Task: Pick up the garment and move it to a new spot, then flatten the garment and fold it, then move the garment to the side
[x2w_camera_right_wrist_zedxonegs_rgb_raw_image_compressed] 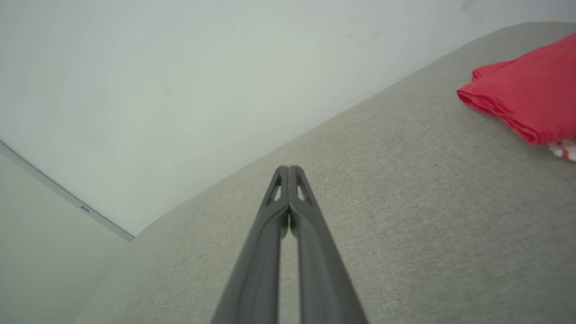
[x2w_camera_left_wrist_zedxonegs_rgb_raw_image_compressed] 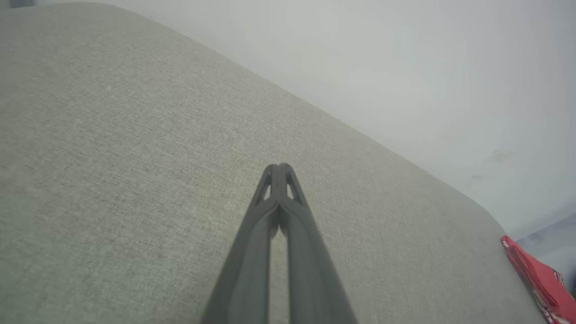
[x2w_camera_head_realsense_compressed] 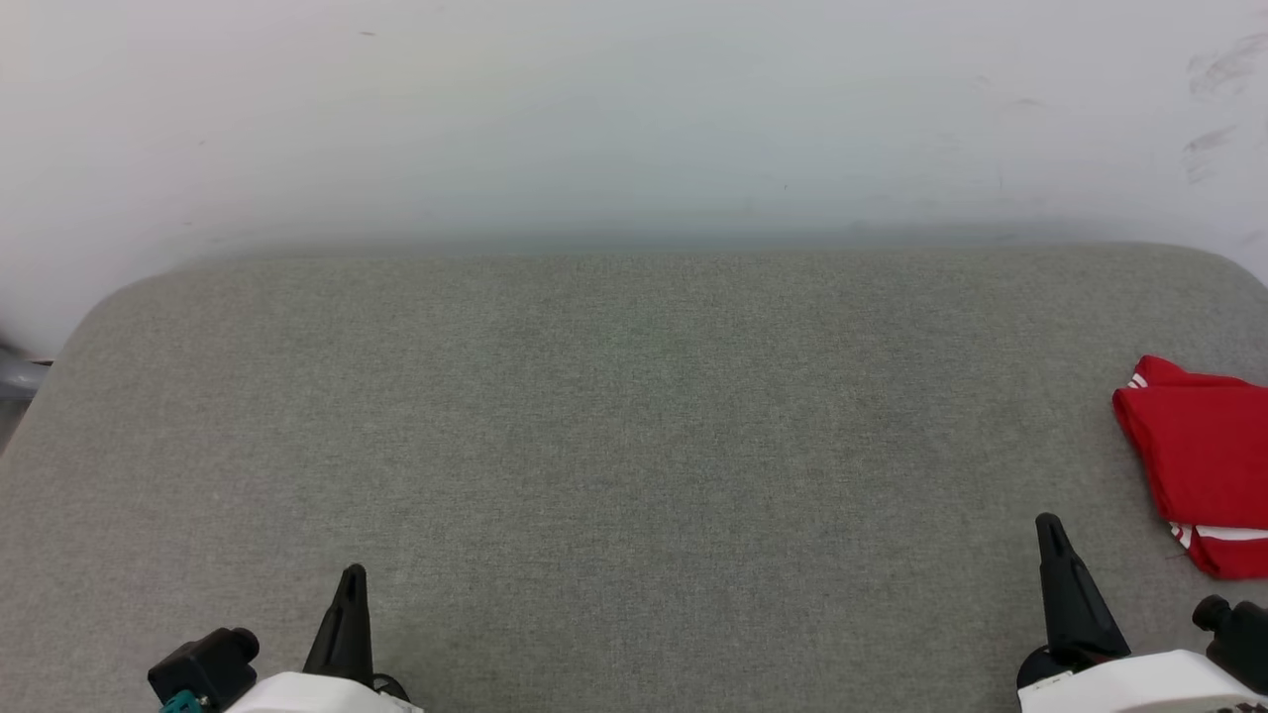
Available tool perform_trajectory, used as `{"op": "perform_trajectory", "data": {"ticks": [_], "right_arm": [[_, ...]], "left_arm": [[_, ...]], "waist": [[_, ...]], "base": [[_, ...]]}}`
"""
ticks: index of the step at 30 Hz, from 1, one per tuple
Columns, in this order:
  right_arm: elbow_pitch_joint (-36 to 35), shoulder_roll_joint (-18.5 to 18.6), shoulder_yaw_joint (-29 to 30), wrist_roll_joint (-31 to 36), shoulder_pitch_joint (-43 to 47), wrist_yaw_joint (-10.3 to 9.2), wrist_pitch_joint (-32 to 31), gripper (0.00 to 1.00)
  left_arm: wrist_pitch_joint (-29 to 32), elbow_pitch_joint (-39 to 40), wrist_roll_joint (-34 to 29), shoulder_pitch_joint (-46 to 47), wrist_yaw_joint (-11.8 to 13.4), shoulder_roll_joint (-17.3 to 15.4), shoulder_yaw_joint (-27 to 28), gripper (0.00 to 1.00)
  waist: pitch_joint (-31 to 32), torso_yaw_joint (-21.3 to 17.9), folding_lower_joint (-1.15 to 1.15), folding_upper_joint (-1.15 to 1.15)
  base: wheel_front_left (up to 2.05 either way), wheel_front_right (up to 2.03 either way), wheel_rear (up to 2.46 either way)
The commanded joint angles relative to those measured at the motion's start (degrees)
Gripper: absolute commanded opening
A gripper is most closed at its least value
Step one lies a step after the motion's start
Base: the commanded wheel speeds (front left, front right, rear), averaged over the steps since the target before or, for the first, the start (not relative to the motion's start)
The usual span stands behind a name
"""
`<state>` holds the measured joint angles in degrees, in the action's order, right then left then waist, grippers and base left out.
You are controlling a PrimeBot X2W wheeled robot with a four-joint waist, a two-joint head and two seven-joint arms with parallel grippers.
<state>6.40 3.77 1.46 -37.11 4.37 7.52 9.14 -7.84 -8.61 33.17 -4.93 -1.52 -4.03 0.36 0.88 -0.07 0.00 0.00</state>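
Note:
The red garment (x2w_camera_head_realsense_compressed: 1204,460) lies folded in a compact bundle at the right edge of the grey cushioned surface (x2w_camera_head_realsense_compressed: 634,446), striped white trim peeking from its near corner. It also appears at the far right of the left wrist view (x2w_camera_left_wrist_zedxonegs_rgb_raw_image_compressed: 537,279) and the upper right of the right wrist view (x2w_camera_right_wrist_zedxonegs_rgb_raw_image_compressed: 526,90). My left gripper (x2w_camera_head_realsense_compressed: 352,576) rests at the lower left, shut and holding nothing; its fingertips meet in the left wrist view (x2w_camera_left_wrist_zedxonegs_rgb_raw_image_compressed: 279,167). My right gripper (x2w_camera_head_realsense_compressed: 1048,523) sits at the lower right, shut and bare (x2w_camera_right_wrist_zedxonegs_rgb_raw_image_compressed: 289,169), a short way left of the garment and apart from it.
The grey surface has rounded far corners and ends against a pale wall (x2w_camera_head_realsense_compressed: 634,119). A grey object (x2w_camera_head_realsense_compressed: 15,374) shows past the surface's left edge. The garment runs off the right edge of the head view.

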Motion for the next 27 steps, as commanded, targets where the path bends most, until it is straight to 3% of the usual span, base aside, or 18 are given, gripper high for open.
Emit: {"op": "perform_trajectory", "data": {"ticks": [1, 27], "right_arm": [[-0.4, 0.6, 0.1, -1.9, -1.9, -0.01, -0.3, 0.00], [2.4, 0.9, 0.8, -22.0, -5.1, -0.02, -5.0, 0.00]], "left_arm": [[0.3, 0.5, 1.8, 1.7, -0.4, -0.1, 0.4, 0.00], [5.5, -1.6, 22.5, 5.3, -2.5, 0.3, 2.5, 0.00]], "waist": [[0.0, 0.0, 0.00, 0.00], [-0.3, 0.0, 0.00, 0.00]], "base": [[0.00, 0.00, 0.00], [0.00, 0.00, 0.00]]}}
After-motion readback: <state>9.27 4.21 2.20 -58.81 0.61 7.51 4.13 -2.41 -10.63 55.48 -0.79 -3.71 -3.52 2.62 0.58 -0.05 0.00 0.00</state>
